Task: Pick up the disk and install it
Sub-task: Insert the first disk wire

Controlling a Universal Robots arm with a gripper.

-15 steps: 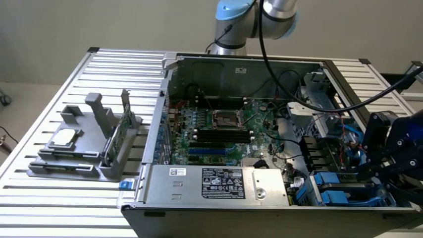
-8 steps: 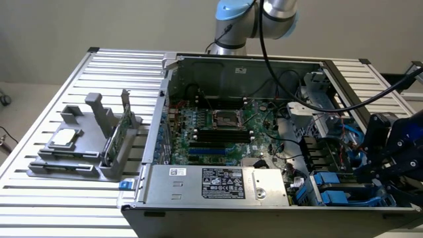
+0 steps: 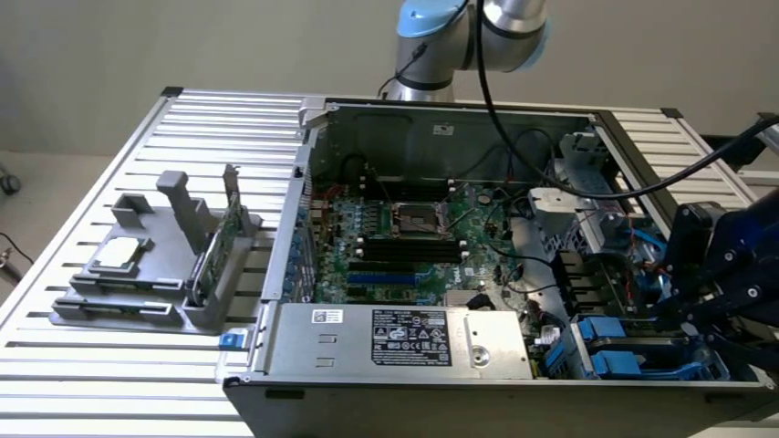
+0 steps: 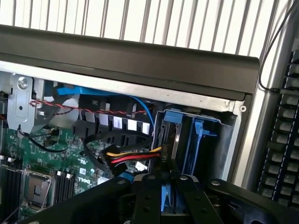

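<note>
**Fingers at the drive bay**

Open computer case [image 3: 444, 123] lying on a slatted metal bench [image 3: 73, 365], the arm [image 3: 469, 36] rising behind it at the top of the frame. Black gripper [image 3: 684, 315] reaching down into the case corner at the exterior view's lower right, beside blue plastic drive carriers [image 3: 605, 333].

In the wrist view, gripper [image 4: 167, 189] set narrow, fingers [image 4: 148, 196] closed on a thin dark piece, a blue plastic rail to their right. That rail apparently part of the disk [image 4: 180, 140], which stands on edge in the drive bay, dark slab framed in blue, against the case's corner wall. Hard to tell how deep in the bay it sits.

Just beside the disk, a red, yellow and black power cable [image 4: 133, 156] ending in a black plug. Close to that, a light blue data cable [image 4: 107, 95] arching over black fan ducts. Near the case's outer wall, a black keyboard [image 4: 285, 154].

Green motherboard [image 3: 402, 237] in the middle of the case, grey power supply [image 3: 402, 338] with a white label along the near edge. At the exterior view's left, well apart from the gripper, a grey fixture [image 3: 159, 274] holding a small square silver chip [image 3: 119, 254] and an upright green circuit card [image 3: 219, 246].
</note>
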